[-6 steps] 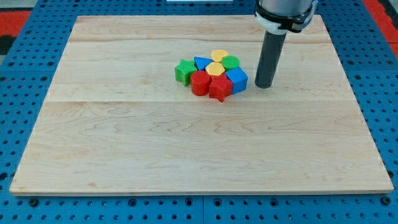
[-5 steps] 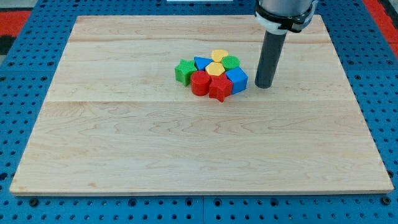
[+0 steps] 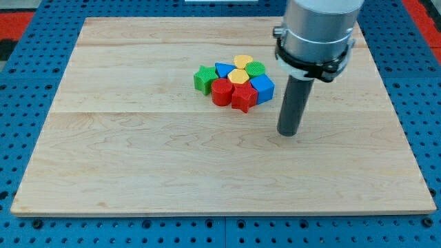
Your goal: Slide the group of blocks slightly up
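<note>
Several blocks sit packed together a little above the middle of the board. They are a green star [image 3: 204, 78], a blue triangle [image 3: 223, 69], a yellow heart [image 3: 242, 62], a yellow hexagon [image 3: 238, 76], a green round block [image 3: 256, 68], a blue cube [image 3: 262, 87], a red cylinder [image 3: 221, 91] and a red star [image 3: 242, 98]. My tip [image 3: 289, 133] rests on the board below and to the right of the cluster, clear of the blue cube and red star and touching no block.
The wooden board [image 3: 138, 165] lies on a blue pegboard surface [image 3: 21, 83]. The arm's grey body [image 3: 318, 31] hangs over the board's upper right.
My tip has moved toward the view's bottom, from level with the blue cube's right side to a spot below and right of the cluster. The blocks have not moved.
</note>
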Robot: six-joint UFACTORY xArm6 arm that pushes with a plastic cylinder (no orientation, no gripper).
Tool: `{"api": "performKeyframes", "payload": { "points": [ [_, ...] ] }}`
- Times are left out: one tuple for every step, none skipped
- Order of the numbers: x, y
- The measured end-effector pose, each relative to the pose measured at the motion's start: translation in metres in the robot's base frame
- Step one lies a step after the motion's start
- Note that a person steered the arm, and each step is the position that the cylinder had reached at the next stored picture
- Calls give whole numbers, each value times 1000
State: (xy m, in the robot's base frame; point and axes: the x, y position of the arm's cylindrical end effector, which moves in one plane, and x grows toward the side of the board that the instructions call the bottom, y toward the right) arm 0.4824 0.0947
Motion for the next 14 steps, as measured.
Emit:
{"api": "performKeyframes", "payload": {
  "points": [
    [-9, -1],
    [-14, -7],
    [-14, -28],
    [-14, -49],
    [-14, -64],
    [-14, -75],
    [-18, -76],
    [-29, -61],
    [-42, -32],
    [-61, -25],
    [-82, -25],
    [-93, -25],
    [-93, -25],
    [-96, -25]
  ]
}}
